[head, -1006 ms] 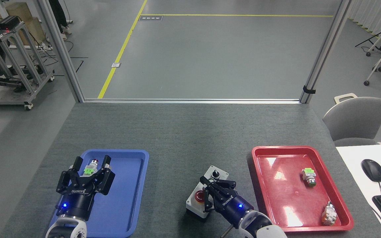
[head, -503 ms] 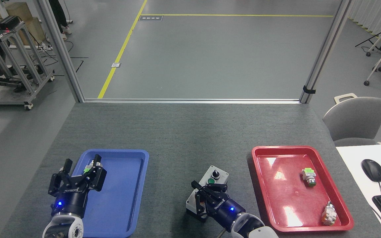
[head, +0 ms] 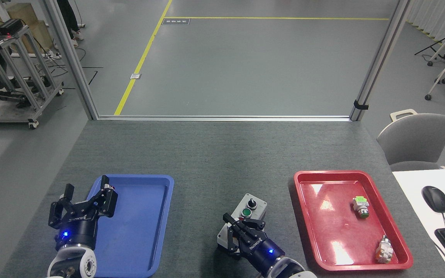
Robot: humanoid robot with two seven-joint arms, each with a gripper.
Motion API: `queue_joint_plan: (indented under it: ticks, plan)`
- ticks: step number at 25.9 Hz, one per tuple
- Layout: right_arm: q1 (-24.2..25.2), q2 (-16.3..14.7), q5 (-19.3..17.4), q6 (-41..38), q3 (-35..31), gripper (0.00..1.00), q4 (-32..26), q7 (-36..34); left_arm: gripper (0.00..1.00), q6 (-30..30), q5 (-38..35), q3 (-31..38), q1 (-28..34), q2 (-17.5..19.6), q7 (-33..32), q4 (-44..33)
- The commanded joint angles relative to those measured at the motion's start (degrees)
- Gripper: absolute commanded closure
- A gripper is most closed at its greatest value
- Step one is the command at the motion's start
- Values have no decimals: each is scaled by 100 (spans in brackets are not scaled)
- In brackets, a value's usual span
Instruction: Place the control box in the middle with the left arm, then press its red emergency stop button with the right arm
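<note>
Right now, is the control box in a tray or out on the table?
Out. The control box sits on the bare table, between the blue tray and the red tray, touching neither.

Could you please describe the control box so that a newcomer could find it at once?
On the dark grey tabletop, look between the blue tray and the red tray. The control box is a light grey oblong with a black selector knob and a green button on top, unlike the small loose switch parts.

Blue tray (head: pixel 141 231) — red tray (head: pixel 361 181) — dark grey felt tabletop (head: pixel 214 154).
</note>
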Motion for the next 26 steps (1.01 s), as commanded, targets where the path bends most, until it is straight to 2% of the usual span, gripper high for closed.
queue_joint_plan:
  ticks: [1,4,7,11,17,20,26]
  plan:
    - [-77,-77,-518,222,-571,2,-413,776,1,-219,0,-12,9,41,-73,-6]
    - [-94,-33,-1283,275,-1204,0,-941,793,1,-509,0,-12,106,41,-214,-6]
    - [-112,-191,-1609,310,-1836,0,-1178,793,1,-580,0,-12,202,24,-232,3]
    - [55,-209,-1617,345,-2733,0,-1609,802,1,-589,0,-20,387,-38,-232,38]
    - [1206,-51,-1565,952,-2751,0,-2444,811,1,-562,-9,-372,457,-108,-232,144]
    - [1268,-68,-1565,1136,-2760,0,-2470,811,1,-545,-18,-389,422,-275,-232,152]
    - [1198,-104,-1573,1339,-2760,0,-2426,802,1,-571,79,-381,413,-301,-232,152]
